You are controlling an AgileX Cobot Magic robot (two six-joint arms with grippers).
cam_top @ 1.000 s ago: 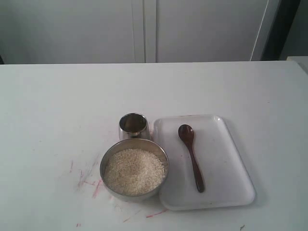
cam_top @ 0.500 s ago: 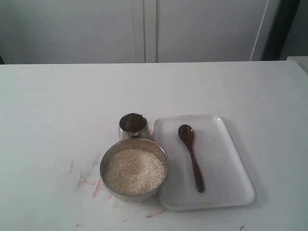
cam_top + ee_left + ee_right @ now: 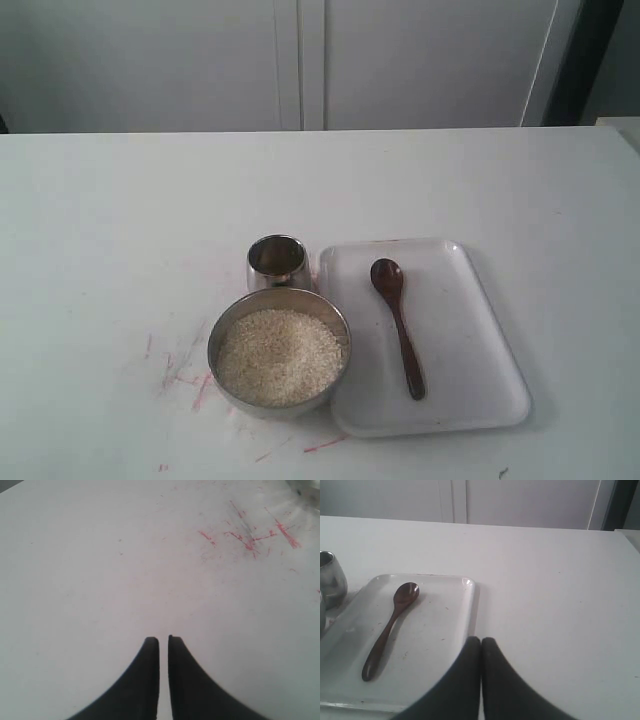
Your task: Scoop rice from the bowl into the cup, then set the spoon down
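The steel bowl sits near the table's front, filled with off-white rice. Just behind it stands the small steel cup, also seen in the right wrist view as the cup. The dark wooden spoon lies on a white tray, its oval end toward the back; the right wrist view shows the spoon too. Neither arm appears in the exterior view. My right gripper is shut and empty, above the tray's edge. My left gripper is shut with a thin slit, over bare table.
Red marker scribbles mark the table left of the bowl, also visible as red scribbles in the left wrist view. White cabinet doors stand behind the table's far edge.
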